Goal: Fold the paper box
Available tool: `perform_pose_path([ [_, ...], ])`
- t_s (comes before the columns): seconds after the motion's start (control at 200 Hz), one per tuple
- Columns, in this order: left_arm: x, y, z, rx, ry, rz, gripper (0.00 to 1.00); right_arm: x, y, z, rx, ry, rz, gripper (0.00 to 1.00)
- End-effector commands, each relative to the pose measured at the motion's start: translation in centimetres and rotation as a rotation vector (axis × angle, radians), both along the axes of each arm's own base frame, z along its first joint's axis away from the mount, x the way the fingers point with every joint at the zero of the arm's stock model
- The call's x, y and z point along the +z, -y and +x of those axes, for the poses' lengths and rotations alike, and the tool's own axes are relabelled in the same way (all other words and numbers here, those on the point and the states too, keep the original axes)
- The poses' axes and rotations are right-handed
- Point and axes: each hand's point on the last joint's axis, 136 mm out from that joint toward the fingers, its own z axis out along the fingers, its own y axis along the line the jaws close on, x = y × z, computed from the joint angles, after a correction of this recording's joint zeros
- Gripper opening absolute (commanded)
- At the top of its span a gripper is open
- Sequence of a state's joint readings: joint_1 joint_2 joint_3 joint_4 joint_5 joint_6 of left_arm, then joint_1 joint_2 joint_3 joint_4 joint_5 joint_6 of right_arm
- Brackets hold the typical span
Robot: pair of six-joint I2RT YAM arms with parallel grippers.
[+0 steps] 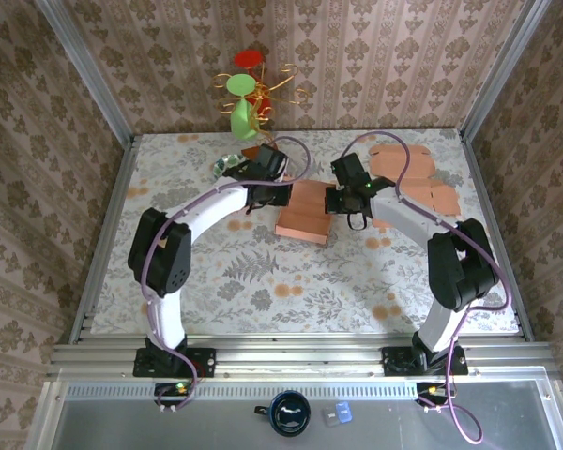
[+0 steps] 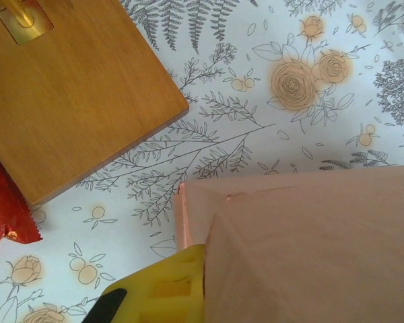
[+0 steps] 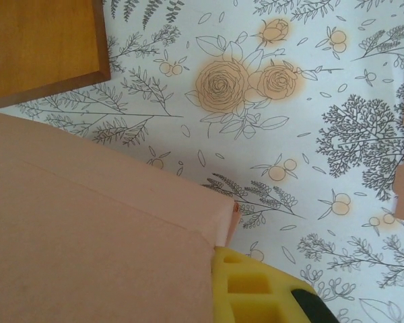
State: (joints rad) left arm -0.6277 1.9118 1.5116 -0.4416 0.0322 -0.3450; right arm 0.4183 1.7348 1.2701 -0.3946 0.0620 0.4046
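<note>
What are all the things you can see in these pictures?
paper box: one, pink, middle of the table
flat paper sheets: at least two, pink, back right
wooden board: one, brown, just behind the box
wrapper: one, red, beside the board
ornament: one, green, red and gold, by the back wall
mug: one, dark, on the ledge in front of the arms
tablecloth: one, white with flowers, over the table
left gripper: one, black, at the box's left side
right gripper: one, black, at the box's right side
</note>
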Motion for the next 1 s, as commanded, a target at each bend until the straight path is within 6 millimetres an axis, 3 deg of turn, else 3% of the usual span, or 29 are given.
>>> perform_pose_path([
  [0.0,2.0,0.5,0.7,0.012,0.074,-0.088,0.0,4.7,-0.7,2.1,-0.08,0.182,0.107,0.0],
  [0.725,-1.4,0.2,-1.0,-0.027,0.168,-0.211,0.0,2.2,-0.9,0.2,-0.148,0.317,0.01,0.0],
  [0.995,-2.4,-0.9,-1.9,-0.005,0.187,-0.201,0.0,1.5,-1.5,-1.5,-0.109,0.371,-0.139,0.0],
])
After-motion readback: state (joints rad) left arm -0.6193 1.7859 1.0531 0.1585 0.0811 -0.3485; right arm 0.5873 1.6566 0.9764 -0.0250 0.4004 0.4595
